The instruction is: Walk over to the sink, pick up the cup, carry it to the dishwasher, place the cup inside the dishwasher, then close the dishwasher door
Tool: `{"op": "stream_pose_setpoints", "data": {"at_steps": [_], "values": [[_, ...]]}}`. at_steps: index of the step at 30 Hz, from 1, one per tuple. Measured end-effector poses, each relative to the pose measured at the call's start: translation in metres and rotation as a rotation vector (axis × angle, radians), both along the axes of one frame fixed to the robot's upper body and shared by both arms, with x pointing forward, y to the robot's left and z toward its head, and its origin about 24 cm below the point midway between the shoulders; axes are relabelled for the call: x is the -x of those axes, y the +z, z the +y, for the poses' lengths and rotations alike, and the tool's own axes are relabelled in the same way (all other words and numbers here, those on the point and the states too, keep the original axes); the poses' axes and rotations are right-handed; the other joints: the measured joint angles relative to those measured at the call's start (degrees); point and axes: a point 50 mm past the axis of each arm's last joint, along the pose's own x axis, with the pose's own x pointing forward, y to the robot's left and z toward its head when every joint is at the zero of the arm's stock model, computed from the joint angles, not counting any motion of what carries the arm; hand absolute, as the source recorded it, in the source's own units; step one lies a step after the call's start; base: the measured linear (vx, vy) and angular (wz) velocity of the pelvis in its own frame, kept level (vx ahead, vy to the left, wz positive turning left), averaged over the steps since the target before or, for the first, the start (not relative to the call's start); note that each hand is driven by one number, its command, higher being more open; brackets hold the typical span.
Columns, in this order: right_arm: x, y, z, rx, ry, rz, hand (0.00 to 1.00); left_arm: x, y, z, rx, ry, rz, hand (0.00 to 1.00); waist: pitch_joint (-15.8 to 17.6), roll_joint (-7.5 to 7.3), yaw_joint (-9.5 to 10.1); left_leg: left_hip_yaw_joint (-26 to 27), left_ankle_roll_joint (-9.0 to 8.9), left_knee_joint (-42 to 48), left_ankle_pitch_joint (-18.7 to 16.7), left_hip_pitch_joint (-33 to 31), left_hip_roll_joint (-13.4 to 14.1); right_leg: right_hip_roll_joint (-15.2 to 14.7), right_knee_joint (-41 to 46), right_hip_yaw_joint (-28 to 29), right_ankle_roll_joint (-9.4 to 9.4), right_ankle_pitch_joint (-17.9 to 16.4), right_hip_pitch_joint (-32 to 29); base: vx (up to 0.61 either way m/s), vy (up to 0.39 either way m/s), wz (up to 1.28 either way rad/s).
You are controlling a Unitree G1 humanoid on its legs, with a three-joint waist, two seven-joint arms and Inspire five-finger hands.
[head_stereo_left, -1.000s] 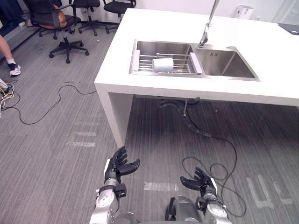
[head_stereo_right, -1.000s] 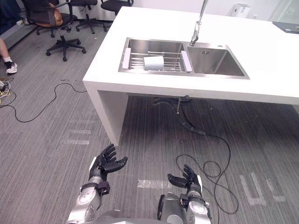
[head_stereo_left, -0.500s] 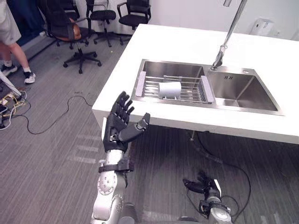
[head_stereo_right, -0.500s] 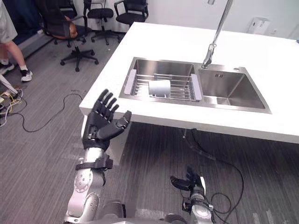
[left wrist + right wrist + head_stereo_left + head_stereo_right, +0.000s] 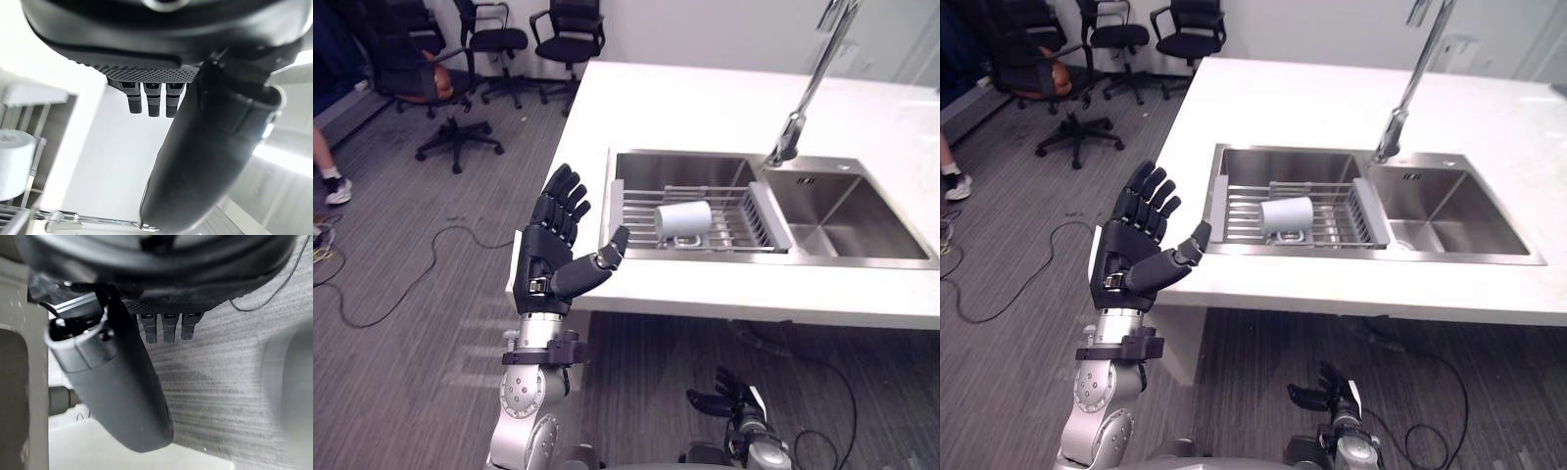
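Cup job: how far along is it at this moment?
Under way: the robot is still walking up to the sink. In hand: the open left hand is up beside the counter, short of the white cup lying on its side on the sink's wire rack; the right hand hangs low, open. Left: grasp, carry, load the dishwasher, close its door.

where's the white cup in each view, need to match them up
Left eye view: cup on its side on the wire rack across the sink's left basin, mid-picture.
Right eye view: cup on the same rack, mid-picture.
Left wrist view: cup on the rack bars, beyond the left hand.
Shared landmark: the wire rack.
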Motion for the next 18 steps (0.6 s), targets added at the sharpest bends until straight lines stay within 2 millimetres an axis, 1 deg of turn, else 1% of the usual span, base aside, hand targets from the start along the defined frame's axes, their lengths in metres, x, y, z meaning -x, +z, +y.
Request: {"op": "stream_pose_setpoints", "data": {"at_steps": [1,2,3,4,5,6,8,9,10,11,12,13,14,15,16,17,18], "values": [[0.0,0.0,0.0,-0.001,0.0,-0.001,0.9,0.0,0.001,0.001,0.0,0.005,-0.005,0.9,-0.1,-0.01,-0.12,0.0,-0.55,0.0,-0.3,0.3,0.4,0.0,-1.9,-1.0,-0.86,-0.4,-0.7,0.29,-0.223,-0.04],[-0.001,0.0,0.001,-0.003,0.002,-0.003,0.9,0.0,0.002,0.003,0.0,0.015,-0.009,0.9,-0.3,-0.2,-0.26,-0.1,-1.79,0.7,-1.2,0.7,1.2,0.1,-8.2,-2.9,-1.77,-0.4,-1.5,0.26,-0.225,-0.03],[-0.001,0.0,0.001,-0.005,0.003,-0.004,0.9,0.0,0.002,0.005,-0.002,0.021,-0.01,0.9,-0.6,-0.67,-0.24,-0.1,-2.49,1.4,-1.7,0.7,1.4,0.1,-12.9,-3.7,-3.43,1.1,-1.3,0.29,-0.26,-0.08],[0.0,0.0,0.001,-0.009,0.004,-0.002,0.9,-0.001,0.001,0.007,-0.008,0.034,-0.005,0.9,-1.2,-1.31,0.0,-0.1,-3.86,3.0,-2.9,0.3,1.7,0.3,-19.8,-4.9,-8.01,3.3,-0.4,0.29,-0.238,-0.11],[-0.001,0.001,-0.005,0.004,-0.001,-0.001,0.9,-0.003,-0.005,0.007,0.001,0.042,0.029,0.9,-1.3,1.08,0.06,-0.2,-4.55,2.7,-3.0,0.4,4.0,2.5,-21.4,-6.1,-8.5,3.7,0.9,0.27,-0.219,-0.1],[-0.001,0.001,-0.008,0.009,-0.004,-0.002,0.9,-0.003,-0.007,0.006,-0.005,0.042,0.04,0.9,-1.7,1.62,0.05,-0.2,-4.78,1.6,-2.7,0.7,4.4,3.1,-22.1,-6.4,-8.7,3.7,1.2,0.23,-0.163,-0.04],[0.0,0.001,-0.013,0.016,-0.014,-0.002,0.9,-0.004,-0.007,0.0,-0.032,0.027,0.039,0.9,-2.0,2.11,-0.26,-0.5,-4.82,-2.6,0.3,3.3,4.5,3.8,-23.9,-7.3,-9.5,3.3,3.1,0.23,-0.164,0.12],[0.003,0.001,-0.016,0.02,-0.027,0.005,0.9,-0.005,-0.005,-0.002,-0.058,0.022,0.027,0.9,-1.8,2.54,-0.36,-0.9,-5.26,-0.4,0.6,3.0,5.5,4.6,-25.7,-8.1,-9.71,3.3,5.0,0.17,-0.138,0.22],[0.006,0.0,-0.017,0.022,-0.032,0.011,0.9,-0.005,-0.005,-0.002,-0.065,0.022,0.023,0.9,-1.7,2.69,-0.33,-1.0,-5.36,2.4,0.7,2.1,6.3,4.9,-26.8,-8.5,-10.0,3.3,6.1,0.11,-0.109,0.19],[0.013,-0.001,-0.019,0.024,-0.039,0.028,0.9,-0.005,-0.004,-0.002,-0.072,0.027,0.019,0.9,-1.5,2.95,-0.14,-1.7,-5.63,9.7,1.3,-0.1,7.8,5.8,-28.5,-9.0,-10.16,3.3,8.6,0.09,-0.072,0.08],[0.015,-0.002,-0.02,0.023,-0.04,0.033,0.9,-0.006,-0.004,-0.002,-0.071,0.028,0.017,0.9,-1.4,3.1,0.06,-1.8,-5.52,13.6,2.2,-1.5,8.6,6.2,-29.2,-9.1,-10.24,3.2,9.8,0.09,-0.051,0.01],[0.02,-0.003,-0.02,0.022,-0.043,0.045,0.9,-0.006,-0.003,-0.001,-0.074,0.028,0.015,0.9,-1.4,3.23,0.44,-2.1,-5.13,19.1,4.2,-3.5,9.7,6.7,-30.1,-9.0,-10.46,3.1,11.4,0.13,-0.006,-0.1],[0.026,-0.005,-0.019,0.017,-0.047,0.059,0.9,-0.006,-0.003,0.001,-0.084,0.041,0.013,0.9,-1.4,3.12,0.85,-3.0,-4.04,25.7,8.4,-6.0,10.6,7.2,-31.5,-8.5,-10.59,3.0,13.4,0.11,0.028,-0.18],[0.028,-0.005,-0.018,0.016,-0.049,0.063,0.9,-0.006,-0.002,0.003,-0.097,0.051,0.009,0.9,-1.3,2.63,1.47,-3.4,-4.04,27.7,7.4,-7.3,10.8,7.3,-32.4,-7.8,-10.94,3.0,14.0,0.1,0.042,-0.19],[0.028,-0.005,-0.018,0.016,-0.049,0.063,0.9,-0.007,-0.001,0.003,-0.102,0.052,0.003,0.9,-1.4,2.77,1.72,-3.6,-4.41,27.2,5.2,-8.0,10.7,7.3,-32.6,-7.6,-11.3,2.9,13.9,0.07,0.086,-0.19],[0.026,-0.004,-0.02,0.022,-0.052,0.059,0.9,-0.008,0.002,0.001,-0.124,0.05,-0.015,0.9,-1.5,3.1,1.87,-4.0,-3.71,22.3,1.0,-9.6,9.4,7.1,-32.7,-7.4,-11.26,2.9,13.6,0.07,0.103,-0.14],[0.025,-0.004,-0.021,0.024,-0.051,0.057,0.9,-0.009,0.003,0.0,-0.132,0.048,-0.02,0.9,-1.5,3.2,1.84,-4.5,-3.17,18.6,0.5,-9.8,8.6,7.0,-32.5,-7.3,-10.97,3.0,13.4,0.08,0.161,-0.18]]}}
